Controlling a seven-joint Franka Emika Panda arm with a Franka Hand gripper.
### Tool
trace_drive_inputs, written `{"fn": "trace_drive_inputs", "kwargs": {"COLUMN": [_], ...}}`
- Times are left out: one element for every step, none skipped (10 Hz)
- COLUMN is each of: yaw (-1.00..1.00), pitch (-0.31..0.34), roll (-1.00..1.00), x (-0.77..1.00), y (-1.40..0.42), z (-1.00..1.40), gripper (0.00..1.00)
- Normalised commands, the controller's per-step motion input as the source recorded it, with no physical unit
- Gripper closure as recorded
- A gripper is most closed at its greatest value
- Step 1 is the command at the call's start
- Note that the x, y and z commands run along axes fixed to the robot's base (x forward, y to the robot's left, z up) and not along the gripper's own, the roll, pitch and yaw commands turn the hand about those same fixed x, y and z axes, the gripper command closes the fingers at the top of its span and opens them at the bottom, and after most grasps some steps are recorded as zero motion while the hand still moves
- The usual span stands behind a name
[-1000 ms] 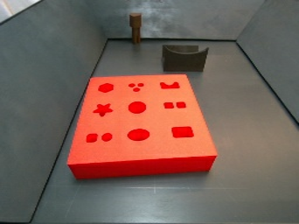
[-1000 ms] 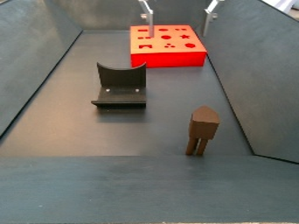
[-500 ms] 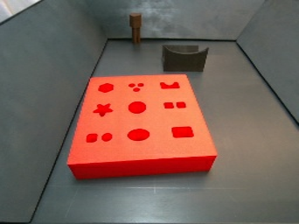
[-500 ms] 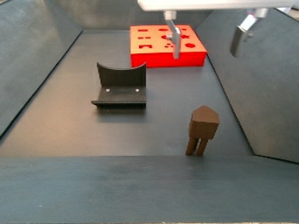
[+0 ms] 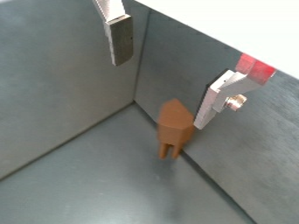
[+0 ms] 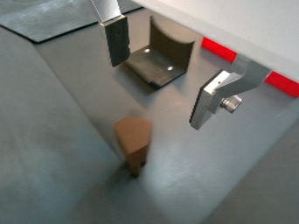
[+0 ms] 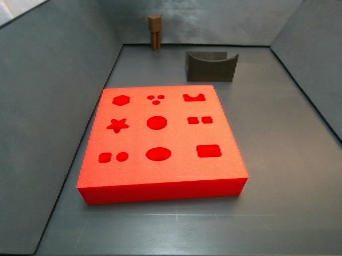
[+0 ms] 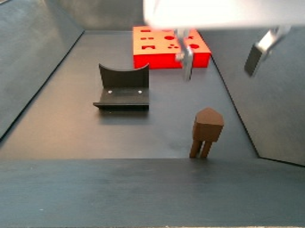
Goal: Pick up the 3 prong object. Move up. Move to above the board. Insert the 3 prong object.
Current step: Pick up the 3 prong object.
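The 3 prong object [image 8: 206, 133] is a small brown peg standing upright on the grey floor near a side wall. It also shows in the far corner in a side view [image 7: 155, 32] and in both wrist views [image 5: 174, 127] [image 6: 133, 144]. My gripper [image 8: 222, 61] hangs above and a little behind the peg, open and empty, with its fingers [image 8: 186, 64] wide apart. In both wrist views the gripper [image 5: 166, 70] [image 6: 163, 70] has nothing between its pads. The board [image 7: 158, 138] is a flat red slab with shaped recesses, lying apart from the peg.
The dark fixture [image 8: 121, 86] stands on the floor between the board and the peg, also seen in a wrist view [image 6: 163, 57]. Grey walls enclose the floor; the peg stands close to one wall [image 5: 70, 105].
My gripper has moved from above the board toward the peg at about the same height, staying open. The peg, board and fixture have not moved.
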Motion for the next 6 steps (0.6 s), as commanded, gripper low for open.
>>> {"fn": "trace_drive_inputs", "kwargs": {"yaw": [-0.3, -0.47, -0.48, -0.48, -0.55, -0.49], "pitch": [-0.179, -0.203, -0.179, -0.18, -0.176, -0.16], "roll": [-0.23, -0.19, -0.15, -0.08, 0.0, 0.0], "x": [0.07, 0.0, 0.0, 0.0, -0.11, -0.05], "y": [0.41, 0.29, 0.28, 0.21, 0.12, 0.07], "z": [-0.3, -0.3, -0.39, -0.56, -0.75, -0.8], "gripper": [0.0, 0.0, 0.0, 0.0, 0.0, 0.0]}}
